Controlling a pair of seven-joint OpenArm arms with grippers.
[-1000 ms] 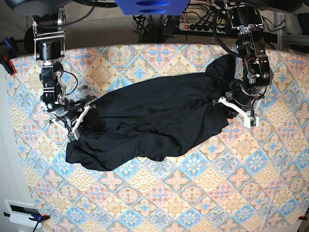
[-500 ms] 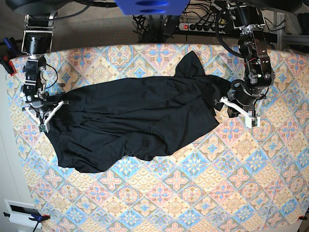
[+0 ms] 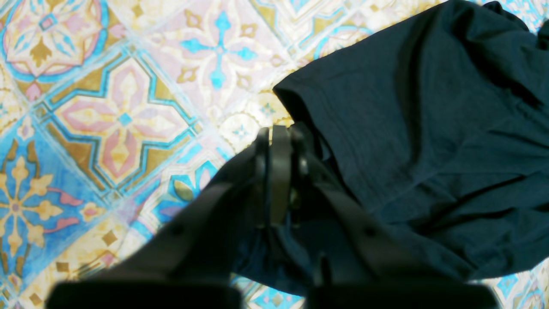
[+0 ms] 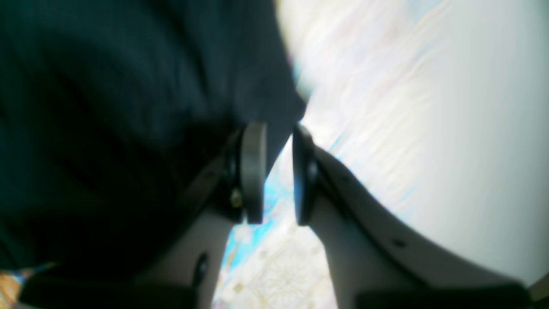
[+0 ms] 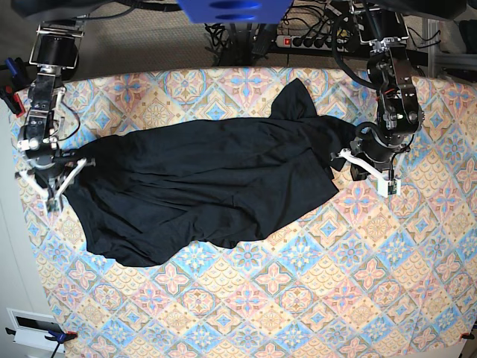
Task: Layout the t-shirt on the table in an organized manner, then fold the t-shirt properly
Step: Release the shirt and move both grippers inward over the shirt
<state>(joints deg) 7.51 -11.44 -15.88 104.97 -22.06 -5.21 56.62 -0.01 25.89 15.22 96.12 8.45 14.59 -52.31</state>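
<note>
While the t-shirt (image 5: 205, 186) lies spread and rumpled across the table (image 5: 298, 298) middle, you get plenty of bare cloth on the near side. Your right gripper (image 4: 274, 171) sits at the table's side edge, jaws a little apart; fabric lies below the pads, but the blur hides whether anything's between them. Your left gripper (image 3: 276, 171) is closed near the t-shirt edge, with clear table beside it.

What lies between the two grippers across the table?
In the base view, the black t-shirt fills the stretch between the right gripper and the left gripper, spread wrinkled over the patterned table. Nothing else lies there.
</note>
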